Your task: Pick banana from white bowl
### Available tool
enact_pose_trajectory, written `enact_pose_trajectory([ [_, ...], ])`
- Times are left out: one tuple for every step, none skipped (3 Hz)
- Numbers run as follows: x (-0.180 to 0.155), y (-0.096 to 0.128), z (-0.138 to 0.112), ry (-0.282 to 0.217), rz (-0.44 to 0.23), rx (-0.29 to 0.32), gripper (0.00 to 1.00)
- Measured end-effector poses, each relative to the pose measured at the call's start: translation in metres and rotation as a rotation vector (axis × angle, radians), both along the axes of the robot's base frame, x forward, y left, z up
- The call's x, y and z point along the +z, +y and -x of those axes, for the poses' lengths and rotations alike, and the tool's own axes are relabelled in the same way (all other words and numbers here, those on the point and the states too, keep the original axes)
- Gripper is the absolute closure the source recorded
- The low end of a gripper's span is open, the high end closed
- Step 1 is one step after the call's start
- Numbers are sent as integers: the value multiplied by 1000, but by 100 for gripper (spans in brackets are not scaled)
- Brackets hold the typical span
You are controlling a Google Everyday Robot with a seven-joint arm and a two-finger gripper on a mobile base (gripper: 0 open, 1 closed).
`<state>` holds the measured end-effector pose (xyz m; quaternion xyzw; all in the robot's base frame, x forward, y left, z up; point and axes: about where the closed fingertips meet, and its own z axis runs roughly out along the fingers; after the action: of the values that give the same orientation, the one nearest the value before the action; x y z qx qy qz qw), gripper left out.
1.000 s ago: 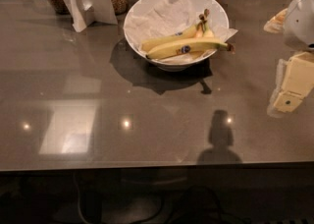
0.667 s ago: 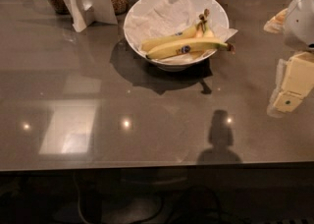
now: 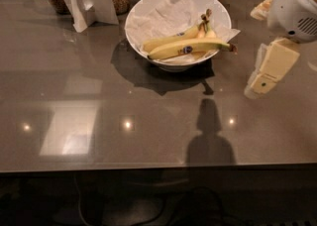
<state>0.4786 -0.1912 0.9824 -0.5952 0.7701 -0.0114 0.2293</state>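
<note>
Yellow stickered banana (image 3: 171,50) in one white bowl (image 3: 138,4); one tool (image 3: 262,79) rightward (state unclear)

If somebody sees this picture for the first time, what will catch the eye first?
Probably the white bowl at the far centre of the table, with a long yellow banana lying across its front, blue sticker showing. Next comes the robot's cream-coloured gripper, hanging above the table at the right, apart from the bowl.
</note>
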Motion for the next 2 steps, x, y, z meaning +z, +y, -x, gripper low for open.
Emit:
enact_pose_trajectory([
  [5,18,-30,-56,-89,3,0],
  [8,34,-61,-105,-141,14,4],
])
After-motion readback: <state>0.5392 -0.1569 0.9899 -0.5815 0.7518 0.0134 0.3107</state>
